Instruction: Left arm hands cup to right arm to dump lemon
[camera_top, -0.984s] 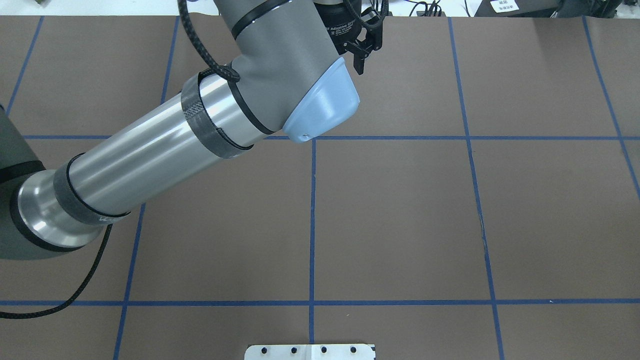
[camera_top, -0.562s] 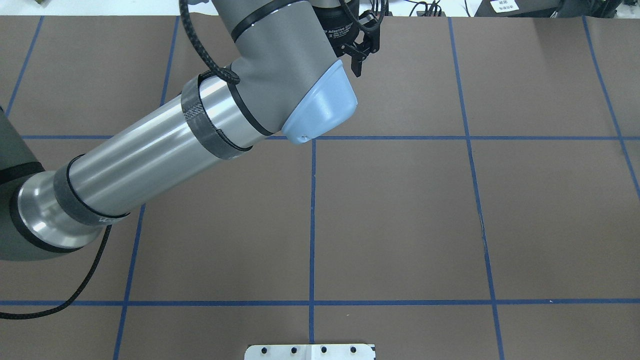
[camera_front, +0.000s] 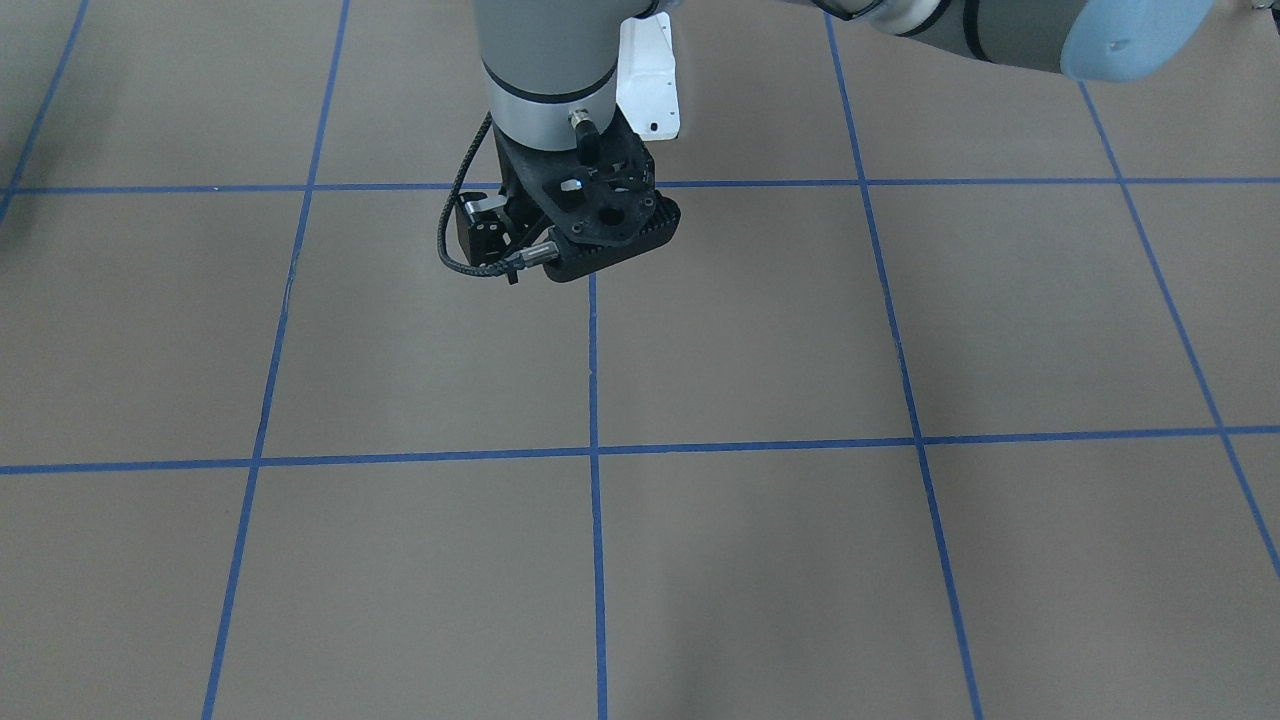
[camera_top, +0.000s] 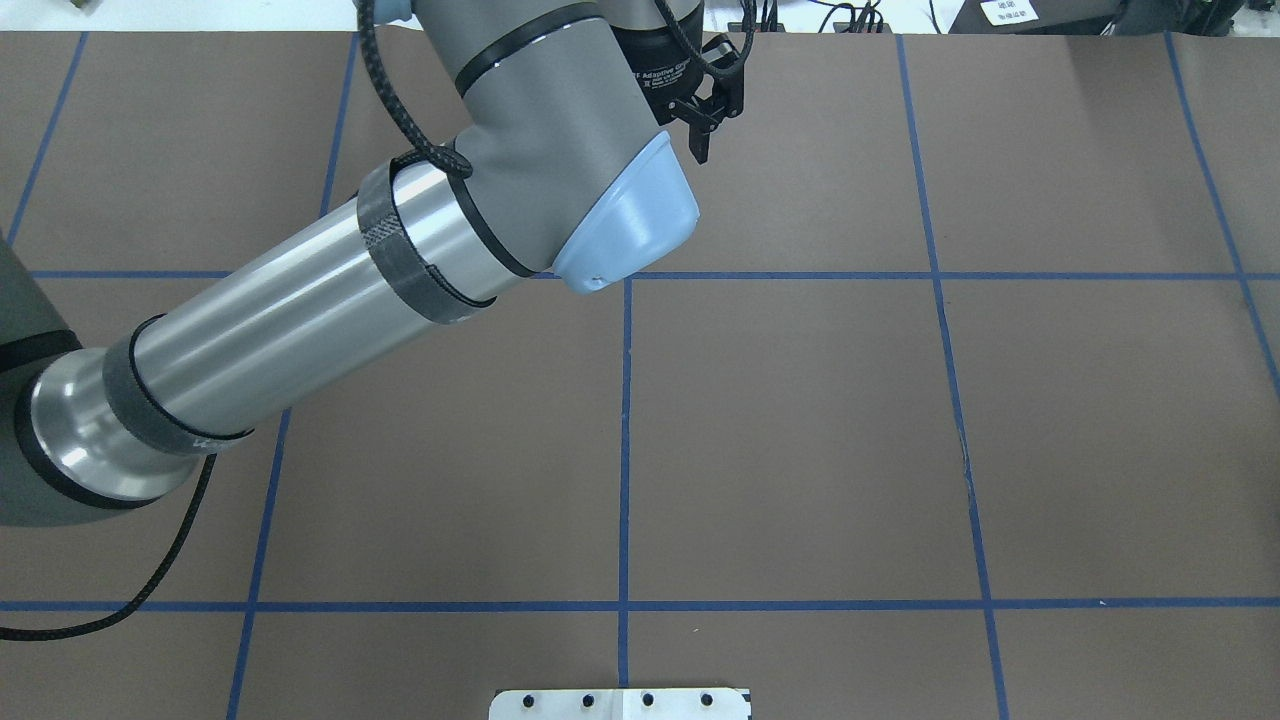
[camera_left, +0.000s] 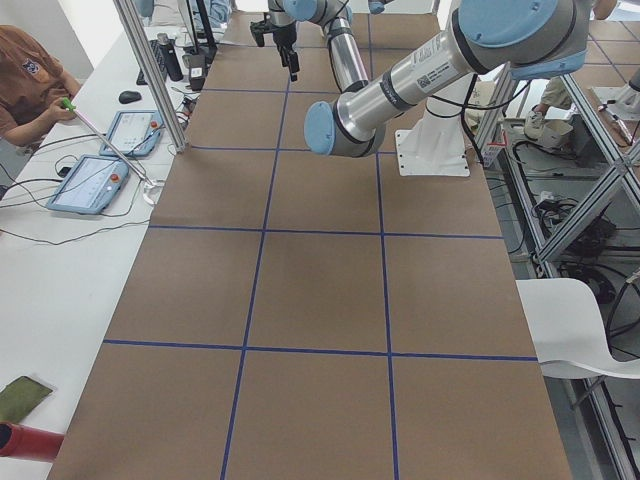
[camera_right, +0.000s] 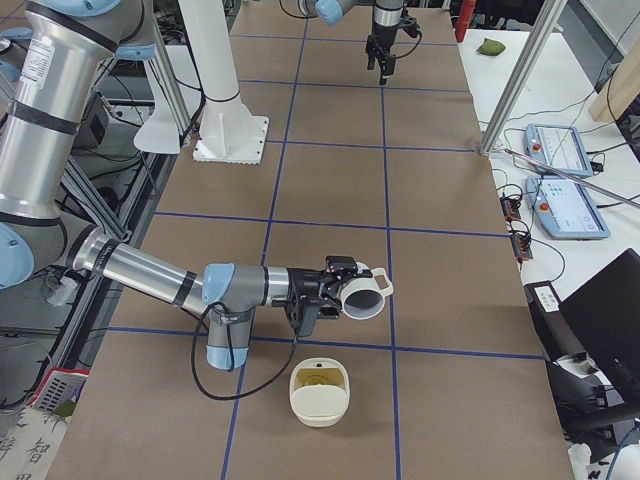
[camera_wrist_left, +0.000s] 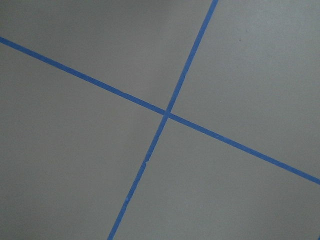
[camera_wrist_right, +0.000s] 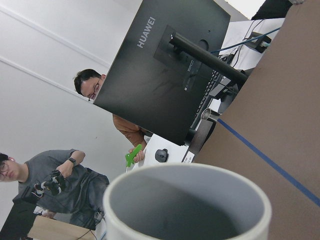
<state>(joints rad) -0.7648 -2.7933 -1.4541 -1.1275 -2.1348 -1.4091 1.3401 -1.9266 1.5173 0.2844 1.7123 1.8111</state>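
Seemingly the lemon (camera_right: 318, 378) lies dumped in the bowl (camera_right: 298, 400); level the tipped cup (camera_right: 362, 296) slowly; right hand (camera_right: 335, 287) grip: on the cup; left hand (camera_top: 703, 130) empty, open or clenched: cannot tell.

Brown table (camera_top: 800, 430) gridded with blue tape, off-white cup (camera_right: 364, 295) grey inside, yellow-green lemon (camera_right: 318, 379), black monitor (camera_wrist_right: 165, 70)

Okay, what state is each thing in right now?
left gripper: empty, raised; open or shut, cannot tell.
right gripper: closed on the cup, holding it.
cup: aloft, tipped on its side.
lemon: lying inside the off-white container.
off-white container: upright, mouth up.
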